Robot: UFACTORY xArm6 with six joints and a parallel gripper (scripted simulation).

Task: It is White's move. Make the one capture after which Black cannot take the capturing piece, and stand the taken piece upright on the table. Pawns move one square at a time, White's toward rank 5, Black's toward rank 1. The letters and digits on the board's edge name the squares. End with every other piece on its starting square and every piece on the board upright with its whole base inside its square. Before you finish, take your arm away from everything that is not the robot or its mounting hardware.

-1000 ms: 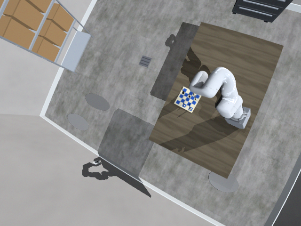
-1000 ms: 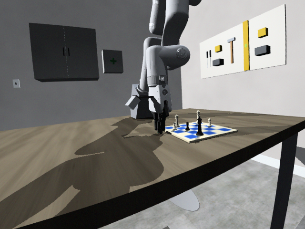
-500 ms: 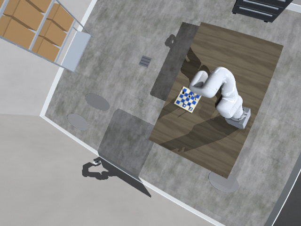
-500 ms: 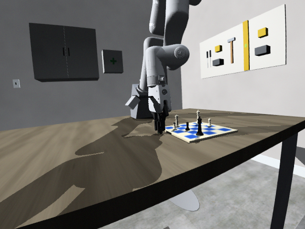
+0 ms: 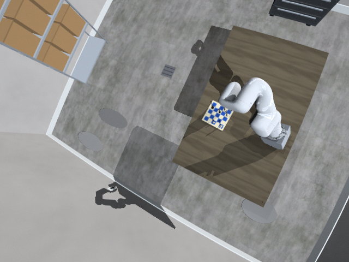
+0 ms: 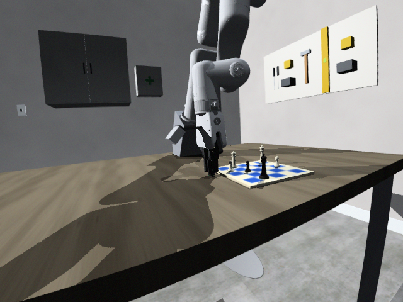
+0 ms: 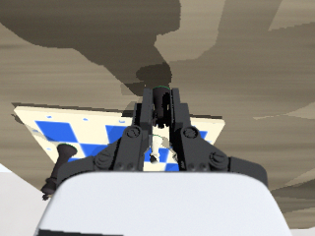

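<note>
My gripper [image 6: 210,172] is shut on a small black chess piece [image 7: 160,102], low at the table top just beside the left edge of the blue-and-cream board [image 6: 267,172]. The piece stands upright between the fingers; I cannot tell whether its base touches the table. On the board I see a tall black piece [image 6: 263,167], a small black pawn [image 6: 247,167], and several white pieces, among them one near the gripper [image 6: 230,167] and a tall one at the back [image 6: 261,151]. The board also shows in the overhead view [image 5: 217,114], partly under the arm.
The arm's base [image 6: 182,138] stands behind the gripper. The wooden table [image 5: 247,112] stretches wide to the left of the board. The table's front edge runs close to the board's near corner.
</note>
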